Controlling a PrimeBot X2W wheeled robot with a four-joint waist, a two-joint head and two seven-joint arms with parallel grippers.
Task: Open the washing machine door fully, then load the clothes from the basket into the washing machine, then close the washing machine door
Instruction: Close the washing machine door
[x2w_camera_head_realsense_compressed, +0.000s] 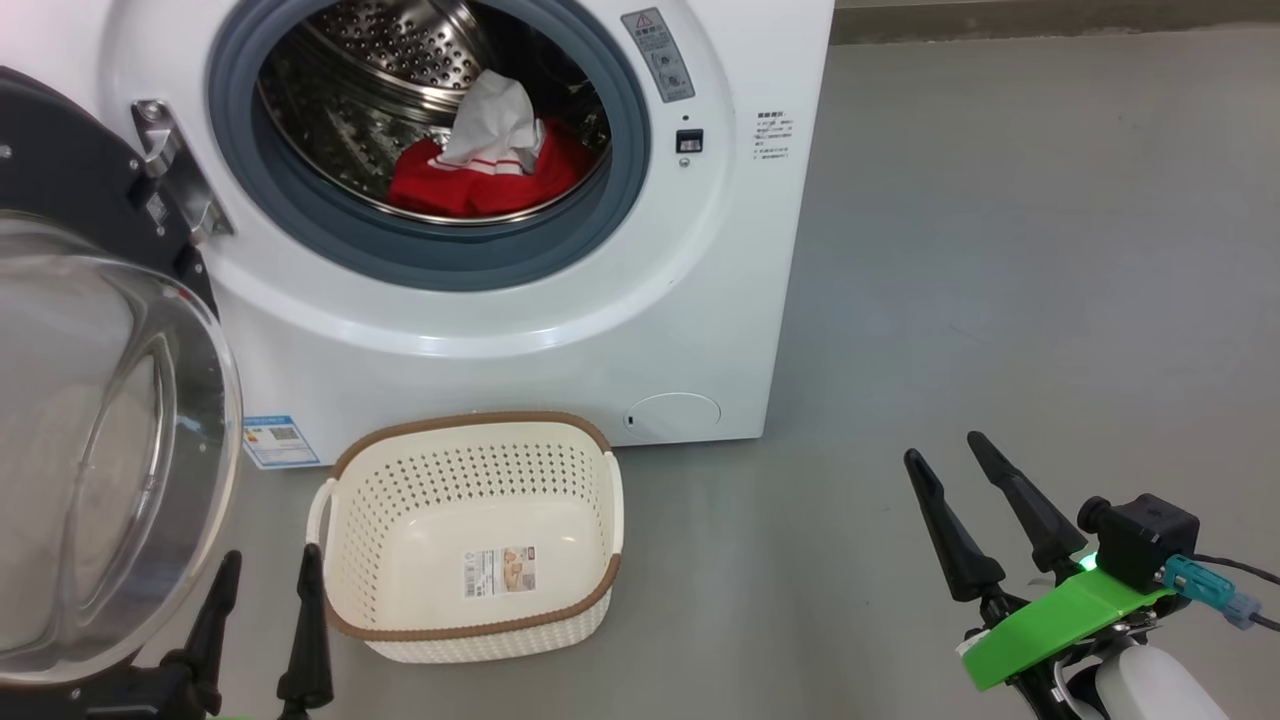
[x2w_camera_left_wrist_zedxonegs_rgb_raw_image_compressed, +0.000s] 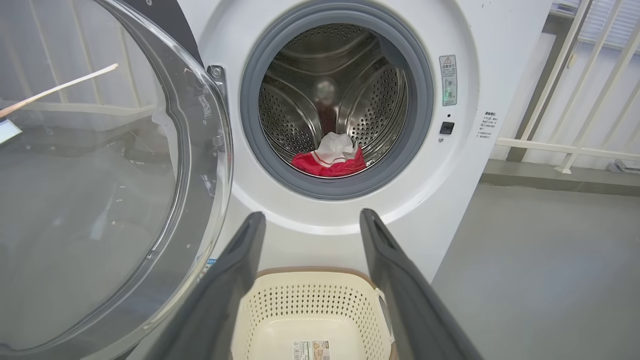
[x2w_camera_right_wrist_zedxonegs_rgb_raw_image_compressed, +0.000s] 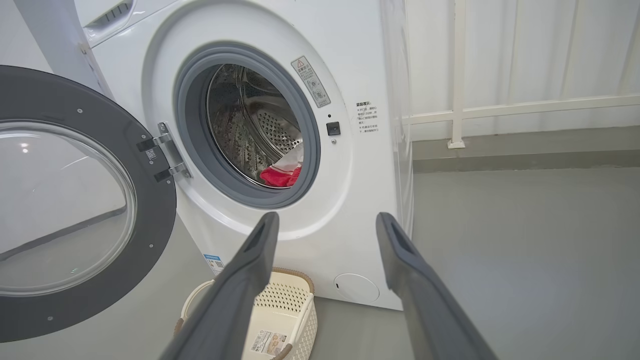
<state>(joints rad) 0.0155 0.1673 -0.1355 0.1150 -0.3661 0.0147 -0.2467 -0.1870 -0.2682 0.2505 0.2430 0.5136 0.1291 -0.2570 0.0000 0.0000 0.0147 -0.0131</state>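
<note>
Washing machine (x2w_camera_head_realsense_compressed: 560, 330): front opening exposed.
Washing machine door (x2w_camera_head_realsense_compressed: 100, 450): swung wide on hinge at left of washing machine front, glass bowl standing clear of opening.
Clothes (x2w_camera_head_realsense_compressed: 480, 170): red-and-white bundle lying low in drum (x2w_camera_head_realsense_compressed: 380, 60) inside washing machine.
Basket (x2w_camera_head_realsense_compressed: 470, 425): on floor directly before washing machine, below opening; label sticker exposed on its bottom.
Left gripper (x2w_camera_head_realsense_compressed: 272, 555): before washing machine, just beside basket's left handle, 2 fingers spread, grasping nothing.
Right gripper (x2w_camera_head_realsense_compressed: 944, 448): off washing machine's right side, 2 fingers spread, released.
</note>
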